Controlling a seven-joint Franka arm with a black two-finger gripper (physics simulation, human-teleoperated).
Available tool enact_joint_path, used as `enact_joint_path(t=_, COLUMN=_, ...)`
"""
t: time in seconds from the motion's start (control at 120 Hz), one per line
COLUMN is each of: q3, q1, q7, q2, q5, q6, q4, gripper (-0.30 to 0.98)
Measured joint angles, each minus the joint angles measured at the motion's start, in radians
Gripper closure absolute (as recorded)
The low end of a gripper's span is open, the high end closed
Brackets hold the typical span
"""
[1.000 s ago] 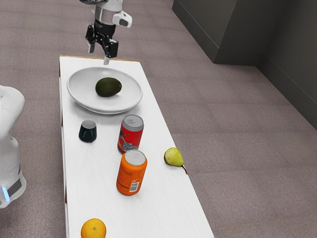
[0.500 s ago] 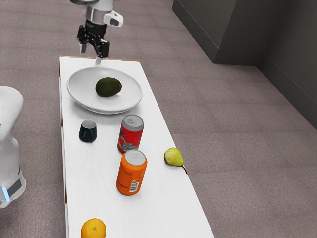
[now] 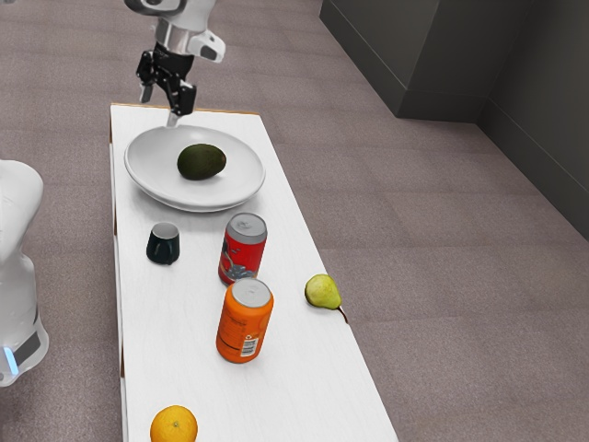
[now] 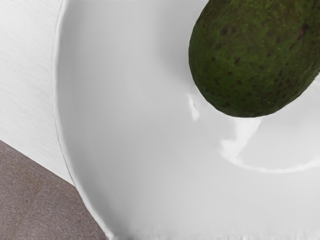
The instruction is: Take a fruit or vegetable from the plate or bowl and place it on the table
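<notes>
Grey carpeted floor surrounds a long white table, with dark panelling behind at the exterior view's right. We find the avocado lying on its side in the wide white bowl, near its middle; it is the only produce there, hence in our judgement the item to be taken. The bowl's sloping wall probably keeps it from rolling off. In front of the bowl stand a dark cup, a red can and an orange can, both cans upright; a pear by the table's edge and an orange rest on the tabletop, so neither answers the task. The gripper hangs above the bowl's far side in the exterior view, fingers pointing down, jaws parted and grasping nothing. In the wrist view the avocado sits off-centre, which we read as an approach needing sideways correction before descent. We judge the spread suited to straddling the fruit. We note two hazards: a fingertip catching the rim, and the smooth, rounded skin slipping away if gripped off its middle.
</notes>
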Motion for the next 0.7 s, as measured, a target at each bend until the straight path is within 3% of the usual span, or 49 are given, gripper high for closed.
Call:
enact_joint_path(t=0.225, q3=-0.028, q1=-0.065, q7=-0.033, q2=-0.001, q5=-0.056, q6=-0.025, q4=-0.02, gripper=0.0)
enact_joint_path(t=0.7, q3=-0.021, q1=-0.063, q7=-0.07, q2=-0.001, q5=-0.069, q6=-0.036, q4=-0.047, gripper=0.0)
